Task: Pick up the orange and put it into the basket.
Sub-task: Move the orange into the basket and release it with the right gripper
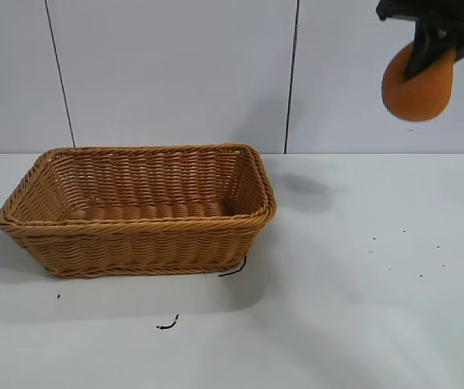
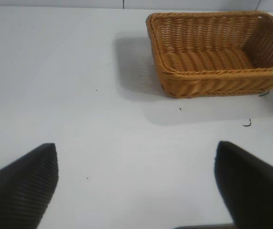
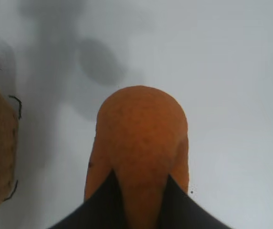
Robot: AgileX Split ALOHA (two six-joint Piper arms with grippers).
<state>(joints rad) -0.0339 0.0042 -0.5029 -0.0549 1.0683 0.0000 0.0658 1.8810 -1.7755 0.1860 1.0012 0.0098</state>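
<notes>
My right claw [image 1: 431, 50] is up high at the exterior view's upper right, clamped on the orange [image 1: 418, 87]. The fruit hangs below the black fingers [image 1: 426, 50], well clear of the worktop [image 1: 361, 308]. From the right wrist view, two dark finger tips [image 3: 103, 205] press against the near side of the orange [image 3: 141, 138], its rounded far end pointing down at the white surface, where its shadow lies. A sliver of wicker shows at that view's edge.

The basket [image 1: 138, 231] sits on the worktop left of centre in the exterior view, well apart from the orange and lower. Nothing shows inside it; its woven floor is bare. A short black strand [image 1: 233, 268] sticks out by its near right corner, and another dark scrap [image 1: 168, 324] lies on the worktop in front of it.

My left claw [image 2: 136, 186] hangs over bare worktop, its two fingers spread wide with nothing between them; the basket [image 2: 217, 81] is farther off in its view.
</notes>
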